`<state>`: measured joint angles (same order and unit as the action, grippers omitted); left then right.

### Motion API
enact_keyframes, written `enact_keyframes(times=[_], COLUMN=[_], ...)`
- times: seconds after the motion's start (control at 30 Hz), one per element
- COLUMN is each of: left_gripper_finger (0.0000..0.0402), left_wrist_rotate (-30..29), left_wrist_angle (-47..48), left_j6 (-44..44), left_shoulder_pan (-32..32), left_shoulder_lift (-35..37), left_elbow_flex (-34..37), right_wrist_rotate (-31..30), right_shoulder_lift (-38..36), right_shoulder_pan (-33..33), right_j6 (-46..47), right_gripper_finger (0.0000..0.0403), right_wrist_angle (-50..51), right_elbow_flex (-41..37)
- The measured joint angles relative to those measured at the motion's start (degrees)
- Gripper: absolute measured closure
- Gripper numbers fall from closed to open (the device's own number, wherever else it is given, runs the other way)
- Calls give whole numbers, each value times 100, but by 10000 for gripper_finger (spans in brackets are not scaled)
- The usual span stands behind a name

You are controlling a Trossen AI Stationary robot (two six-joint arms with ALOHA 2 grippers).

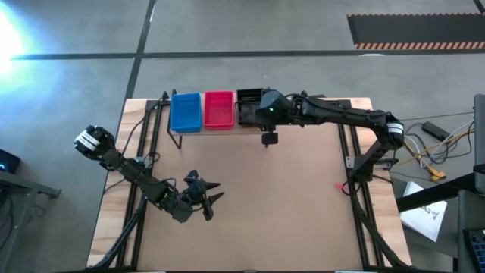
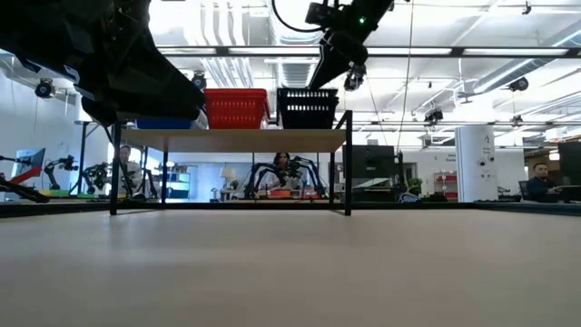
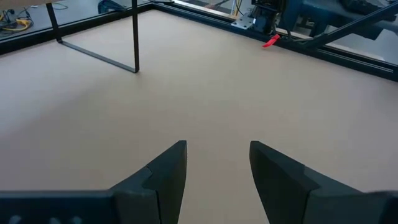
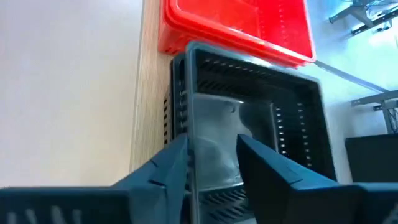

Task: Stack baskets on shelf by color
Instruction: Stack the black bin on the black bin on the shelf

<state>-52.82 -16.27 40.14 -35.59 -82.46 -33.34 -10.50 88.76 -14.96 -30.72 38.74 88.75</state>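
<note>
The shelf (image 2: 236, 139), a light plank on thin black legs, stands at the table's far edge. On its top, side by side, sit blue baskets (image 1: 185, 111), red baskets (image 1: 218, 110) and black baskets (image 1: 248, 106), each resting on its base. My right gripper (image 4: 213, 142) hovers open just above the black baskets (image 4: 249, 93), over their right part, fingers pointing down and toward the left. In the low view it (image 2: 350, 76) stands above their rim. My left gripper (image 3: 217, 155) waits open over the table's near left (image 1: 206, 196).
The shelf's black leg frame (image 3: 99, 53) stands on the tan sheet covering the tabletop (image 1: 288, 197). A small red object (image 1: 340, 185) lies by the table's right rail. The left arm (image 2: 109, 54) hides part of the blue baskets in the low view. People sit in the room beyond.
</note>
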Motion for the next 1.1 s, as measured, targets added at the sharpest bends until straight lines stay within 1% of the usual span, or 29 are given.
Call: enact_keyframes(times=[0.17,0.3,0.37,0.47,0.57,0.67,0.87,1.07,1.1], left_gripper_finger=[242,242,242,242,242,242,242,242,242], left_wrist_rotate=[2,2,2,2,-2,-2,-7,-14,-14], left_wrist_angle=[2,6,3,4,7,2,0,-3,-5], left_j6=[-2,-4,-4,-5,-6,-6,-13,-10,-10], left_shoulder_pan=[0,0,0,0,7,28,74,78,76], left_shoulder_lift=[0,0,0,0,0,0,0,0,0], left_elbow_flex=[0,0,0,0,0,0,0,0,0], right_wrist_rotate=[5,66,-2,-188,-405,-451,-442,-384,-295], right_shoulder_lift=[-291,-638,-809,-991,-1041,-990,-797,-762,-764], right_shoulder_pan=[7,42,26,-221,-524,-744,-833,-767,-764], right_j6=[174,599,745,1230,1754,2051,2041,1958,1958], right_gripper_finger=[243,246,256,279,308,337,376,387,387], right_wrist_angle=[-29,43,-7,-127,-135,-177,-738,-807,-809], right_elbow_flex=[0,-130,-293,-565,-809,-1047,-1296,-1237,-1230])
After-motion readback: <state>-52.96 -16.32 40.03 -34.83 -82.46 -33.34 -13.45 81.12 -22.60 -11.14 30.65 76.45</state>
